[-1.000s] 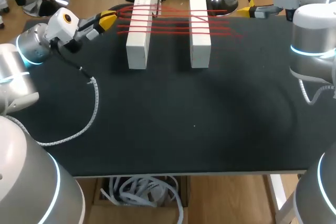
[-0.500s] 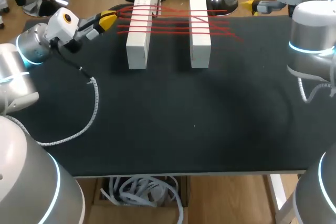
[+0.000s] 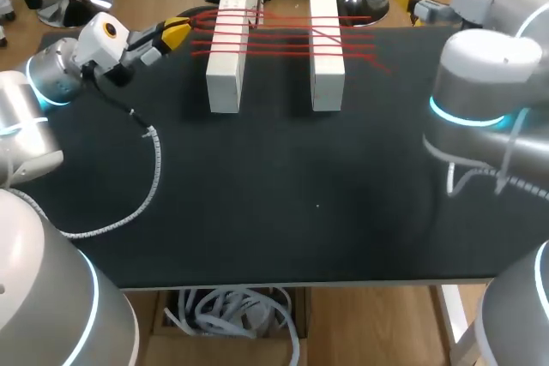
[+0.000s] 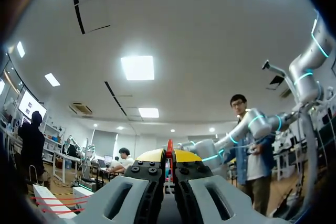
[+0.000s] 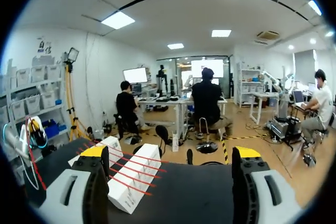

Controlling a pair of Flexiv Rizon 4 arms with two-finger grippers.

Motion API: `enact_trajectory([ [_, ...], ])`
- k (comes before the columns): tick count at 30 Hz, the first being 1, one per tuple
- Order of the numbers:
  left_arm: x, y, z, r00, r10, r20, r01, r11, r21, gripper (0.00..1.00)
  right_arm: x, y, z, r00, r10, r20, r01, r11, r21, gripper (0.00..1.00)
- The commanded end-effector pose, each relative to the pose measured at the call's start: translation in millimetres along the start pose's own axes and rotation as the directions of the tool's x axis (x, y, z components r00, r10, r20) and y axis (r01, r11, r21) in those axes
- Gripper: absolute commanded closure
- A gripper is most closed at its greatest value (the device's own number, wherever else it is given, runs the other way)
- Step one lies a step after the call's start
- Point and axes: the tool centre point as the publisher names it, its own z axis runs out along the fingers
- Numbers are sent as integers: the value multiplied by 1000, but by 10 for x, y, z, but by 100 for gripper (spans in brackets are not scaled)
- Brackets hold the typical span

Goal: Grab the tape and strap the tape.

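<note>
Two white blocks (image 3: 226,53) (image 3: 326,51) stand side by side at the back of the black table (image 3: 283,203). Several strands of red tape (image 3: 283,32) run across both blocks. My left gripper (image 3: 176,33) hovers just left of the left block, shut on the tape's end. In the left wrist view the red tape (image 4: 169,149) shows pinched between the closed yellow tips of that gripper (image 4: 168,157). My right gripper (image 3: 408,3) sits at the table's far right back edge, open and empty. Seen from the right wrist, the right gripper (image 5: 169,153) has the blocks (image 5: 134,179) ahead of it.
A white corrugated cable (image 3: 154,169) from the left arm lies in a curve on the table's left part. The right arm's big elbow joint (image 3: 472,83) hangs over the table's right side.
The right arm has swung, its elbow coming leftward over the table and its gripper shifting back and a little up. The left arm and tape have not moved.
</note>
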Motion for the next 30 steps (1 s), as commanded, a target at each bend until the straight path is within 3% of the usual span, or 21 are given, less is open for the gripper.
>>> enact_trajectory([
  [1,4,7,-1,1000,1,0,-1,1000,2,100,131,-57,-195,983,62,173,-23,975,-219,0],
  [10,4,7,-1,1000,1,0,-1,1000,2,100,303,-33,-468,942,211,262,-129,946,-297,0],
  [21,4,7,-1,1000,1,0,-1,1000,2,100,604,24,-755,920,306,245,-213,915,-342,0],
  [30,4,7,-1,1000,1,0,-1,1000,2,100,860,-22,-1006,837,495,234,-397,843,-364,0],
])
